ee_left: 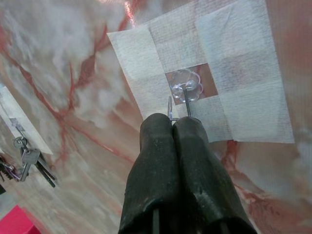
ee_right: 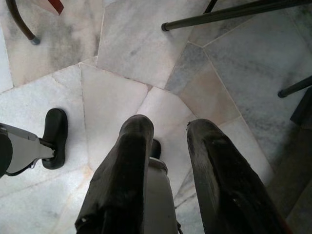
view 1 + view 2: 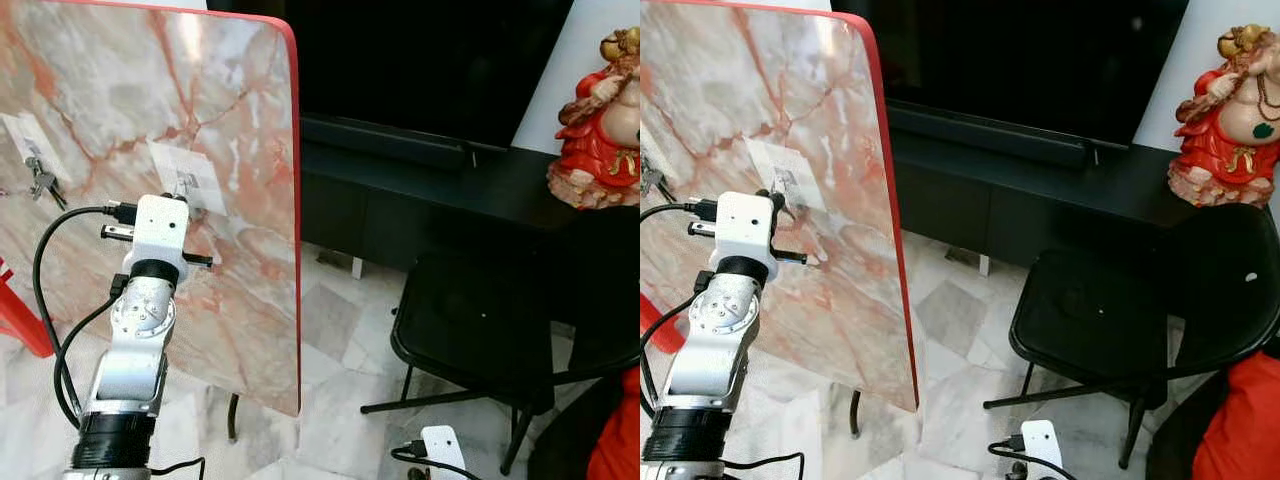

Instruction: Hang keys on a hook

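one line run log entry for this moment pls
left hand shut at clear hook on marble board | keys hanging on other hook | right hand open, idle over floor

A tall marble-patterned panel (image 3: 120, 150) with a red edge stands on the left, veined in pink and grey. The floor (image 3: 330, 320) is pale marble tile in irregular shapes. On the right, a black chair (image 3: 480, 320) stands near a low black cabinet (image 3: 420, 190). A large dark screen (image 3: 420, 60) sits behind it, and a red figurine (image 3: 600, 130) stands far right.
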You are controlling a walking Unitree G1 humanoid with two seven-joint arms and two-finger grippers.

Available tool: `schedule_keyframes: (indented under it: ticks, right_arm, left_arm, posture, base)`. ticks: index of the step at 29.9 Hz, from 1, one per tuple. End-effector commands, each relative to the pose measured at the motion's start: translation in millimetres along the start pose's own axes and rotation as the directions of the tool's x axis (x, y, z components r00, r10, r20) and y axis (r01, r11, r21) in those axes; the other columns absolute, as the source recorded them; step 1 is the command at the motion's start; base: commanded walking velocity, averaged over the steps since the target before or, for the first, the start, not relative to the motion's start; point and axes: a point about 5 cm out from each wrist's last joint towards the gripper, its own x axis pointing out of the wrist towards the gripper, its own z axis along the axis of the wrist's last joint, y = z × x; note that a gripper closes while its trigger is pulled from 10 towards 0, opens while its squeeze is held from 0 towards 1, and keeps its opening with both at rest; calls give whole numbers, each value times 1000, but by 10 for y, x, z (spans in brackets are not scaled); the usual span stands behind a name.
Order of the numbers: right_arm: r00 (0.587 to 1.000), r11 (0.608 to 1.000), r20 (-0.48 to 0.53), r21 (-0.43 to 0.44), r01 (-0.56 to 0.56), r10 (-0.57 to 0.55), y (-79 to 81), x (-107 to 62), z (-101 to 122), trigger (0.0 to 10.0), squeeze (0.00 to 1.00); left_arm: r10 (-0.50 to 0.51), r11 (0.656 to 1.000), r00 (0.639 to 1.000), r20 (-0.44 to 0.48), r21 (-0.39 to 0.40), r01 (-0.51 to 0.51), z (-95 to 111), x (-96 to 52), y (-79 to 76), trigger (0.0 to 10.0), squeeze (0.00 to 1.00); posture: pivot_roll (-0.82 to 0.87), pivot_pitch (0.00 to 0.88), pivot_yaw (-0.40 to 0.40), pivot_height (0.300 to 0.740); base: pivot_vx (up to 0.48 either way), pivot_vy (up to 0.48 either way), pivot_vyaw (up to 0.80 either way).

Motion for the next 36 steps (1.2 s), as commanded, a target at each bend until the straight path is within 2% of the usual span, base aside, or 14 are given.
schedule_keyframes:
  ticks: [1, 23, 36]
  right_arm:
    - [1000, 1000, 5, -11, 6, -6, -22, 1, 30, 10000, 0]
    - [1000, 1000, 13, -15, 15, -14, -98, -7, 53, 10000, 0]
    - [1000, 1000, 20, -10, 13, -13, -103, -5, 79, 10000, 0]
  left_arm:
    - [8, 1000, 1000, 21, -7, -8, 44, 43, 18, 10000, 0]
    - [-2, 1000, 999, 33, -14, 2, 47, 94, -12, 10000, 0]
    - [-70, 998, 997, 45, 0, 70, 69, 107, -100, 10000, 0]
  posture:
    - [56, 0, -37, 740]
    - [55, 0, -39, 740]
    - [54, 0, -38, 740]
  base:
    - [0, 0, 0]
    - [0, 0, 0]
    - [0, 0, 0]
